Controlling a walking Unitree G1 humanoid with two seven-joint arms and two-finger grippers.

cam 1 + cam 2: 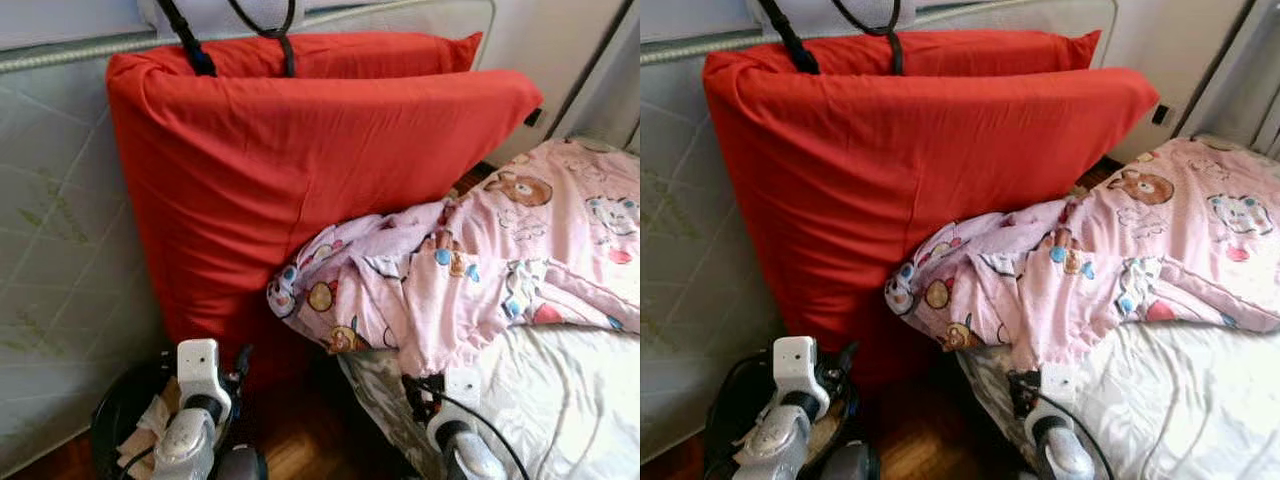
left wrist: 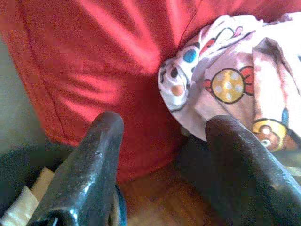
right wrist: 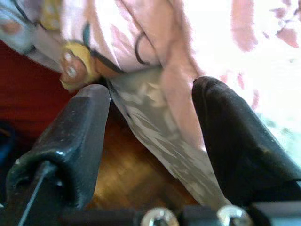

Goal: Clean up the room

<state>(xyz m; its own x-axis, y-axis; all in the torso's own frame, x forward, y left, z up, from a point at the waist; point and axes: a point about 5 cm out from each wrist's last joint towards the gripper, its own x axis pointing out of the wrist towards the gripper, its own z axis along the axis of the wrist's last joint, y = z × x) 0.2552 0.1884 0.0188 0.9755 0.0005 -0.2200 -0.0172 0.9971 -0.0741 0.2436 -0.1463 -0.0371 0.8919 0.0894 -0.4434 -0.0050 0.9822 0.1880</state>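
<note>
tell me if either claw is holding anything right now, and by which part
Nothing is held. The left claw is open before the red cushion; the right claw is open near the pink blanket, gripping nothing.

Left end effector [image 2: 162, 165] and right end effector [image 3: 150, 146] both held low, fingers spread

No legible text, label, brand, number or sign appears in any view. The pink blanket [image 1: 480, 270] carries printed pictures only: bears, sweets and similar cartoon figures, with no lettering that can be read. The red cushion [image 1: 300, 170] is plain and unmarked. The quilted mattress [image 1: 50, 260] behind it shows a faint green leaf pattern with no readable wording. The arm housings at the lower edge of the head views bear no discernible markings.
</note>
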